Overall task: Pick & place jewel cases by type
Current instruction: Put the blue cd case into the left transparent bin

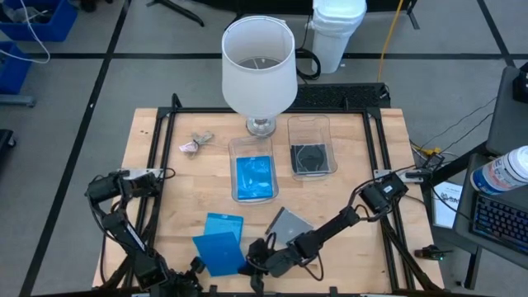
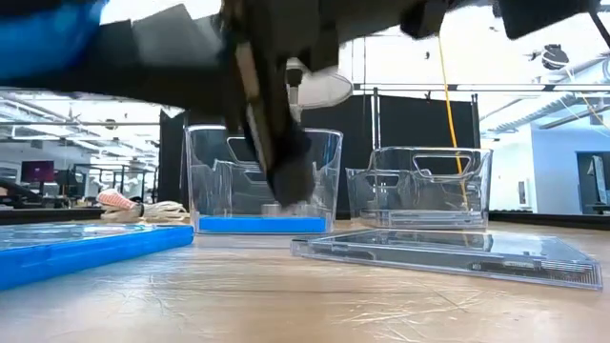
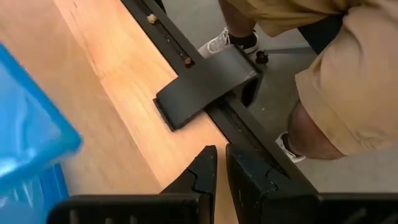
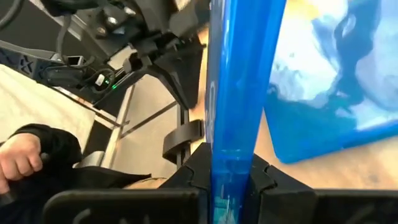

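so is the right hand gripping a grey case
No, the right hand is shut on a blue case, which stands on edge between its fingers.

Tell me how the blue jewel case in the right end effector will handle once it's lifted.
The blue jewel case looks stiff: it stands straight on edge between the fingers of the right end effector without bending. Its thin build suggests it is light. The glossy plastic and narrow edge grip mean it might slip or pivot, so a slow carry seems wise.

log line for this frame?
right end effector: shut on blue jewel case, near edge | left end effector: shut, idle | grey jewel case: on table
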Controlling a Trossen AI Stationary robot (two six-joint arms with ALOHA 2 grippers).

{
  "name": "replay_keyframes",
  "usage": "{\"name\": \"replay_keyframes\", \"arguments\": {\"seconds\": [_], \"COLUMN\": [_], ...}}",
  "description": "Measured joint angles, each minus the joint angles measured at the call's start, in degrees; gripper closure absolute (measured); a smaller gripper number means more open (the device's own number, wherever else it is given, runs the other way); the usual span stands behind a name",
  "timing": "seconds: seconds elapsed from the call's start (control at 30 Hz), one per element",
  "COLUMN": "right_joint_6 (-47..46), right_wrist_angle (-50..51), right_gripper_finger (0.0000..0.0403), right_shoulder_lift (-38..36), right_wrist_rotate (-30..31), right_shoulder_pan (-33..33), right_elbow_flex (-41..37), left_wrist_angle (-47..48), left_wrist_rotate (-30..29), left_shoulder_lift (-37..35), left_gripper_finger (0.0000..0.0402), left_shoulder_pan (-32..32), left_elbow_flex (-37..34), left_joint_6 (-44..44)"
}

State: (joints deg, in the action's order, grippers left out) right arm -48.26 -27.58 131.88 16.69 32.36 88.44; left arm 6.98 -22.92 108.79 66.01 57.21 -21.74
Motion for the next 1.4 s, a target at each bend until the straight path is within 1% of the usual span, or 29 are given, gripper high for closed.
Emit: {"name": "replay_keyframes", "arguments": {"seconds": [0.13, 0.2, 0.3, 0.37, 0.43, 0.5, 0.6, 0.67, 0.73, 0.87, 0.93, 1.0, 1.07, 1.2, 1.3, 1.4], "right_joint_6": [3.91, 5.07, 6.28, 6.98, 7.95, 8.89, 7.29, 4.54, 1.60, -2.94, -3.60, -3.78, -3.45, -1.56, -0.52, -0.63], "right_wrist_angle": [3.90, 6.32, 11.27, 15.45, 19.39, 24.43, 33.71, 39.39, 44.47, 52.54, 55.14, 56.71, 55.95, 49.76, 46.08, 48.34], "right_gripper_finger": [0.0381, 0.0381, 0.0381, 0.0381, 0.0380, 0.0379, 0.0379, 0.0379, 0.0380, 0.0379, 0.0379, 0.0379, 0.0380, 0.0380, 0.0381, 0.0381], "right_shoulder_lift": [-3.85, -6.34, -10.32, -13.07, -16.20, -19.92, -24.64, -26.65, -27.65, -27.34, -27.00, -26.82, -26.98, -28.11, -29.07, -31.59], "right_wrist_rotate": [-0.17, 0.93, 1.23, 2.89, 4.29, 4.35, 4.09, 1.87, -2.31, -9.39, -11.18, -11.37, -11.02, -12.64, -16.18, -16.98], "right_shoulder_pan": [-0.03, -0.01, -0.54, -1.19, -2.23, -3.86, -8.06, -12.07, -16.23, -22.63, -24.98, -26.59, -27.79, -28.61, -28.48, -28.63], "right_elbow_flex": [0.07, 0.23, 0.28, 0.28, 0.26, 0.28, 0.33, 0.33, 0.32, 0.28, 0.37, 0.23, 0.19, 0.22, 0.22, 0.22], "left_wrist_angle": [-0.04, 0.02, 0.07, 0.09, 0.14, 0.24, 0.41, 0.45, 0.50, 1.67, 2.53, 3.33, 4.06, 5.08, 5.23, 5.29], "left_wrist_rotate": [-0.37, -0.74, -0.86, -0.83, -0.76, -0.76, -1.13, -1.32, -1.49, -1.64, -1.75, -1.90, -2.05, -2.18, -2.28, -2.73], "left_shoulder_lift": [0.00, 0.00, 0.00, -0.01, -0.02, -0.02, -0.04, -0.04, -0.04, -0.07, -0.10, -0.14, -0.15, -0.17, -0.20, -0.20], "left_gripper_finger": [0.0357, 0.0357, 0.0357, 0.0357, 0.0357, 0.0357, 0.0357, 0.0357, 0.0357, 0.0357, 0.0357, 0.0357, 0.0357, 0.0357, 0.0357, 0.0357], "left_shoulder_pan": [0.22, 0.07, -0.25, -0.30, -0.30, -0.32, -0.32, -0.45, -0.58, -0.74, -0.74, -0.64, -0.49, 0.10, 0.46, 0.55], "left_elbow_flex": [0.00, 0.00, 0.00, 0.00, 0.00, 0.00, 0.00, 0.00, 0.00, 0.00, 0.00, 0.00, 0.02, 0.02, -0.01, -0.07], "left_joint_6": [0.00, 0.02, -0.27, -1.00, -1.24, -0.94, 0.79, 1.88, 2.40, 2.54, 2.52, 2.31, 2.10, 2.10, 2.06, 1.72]}}
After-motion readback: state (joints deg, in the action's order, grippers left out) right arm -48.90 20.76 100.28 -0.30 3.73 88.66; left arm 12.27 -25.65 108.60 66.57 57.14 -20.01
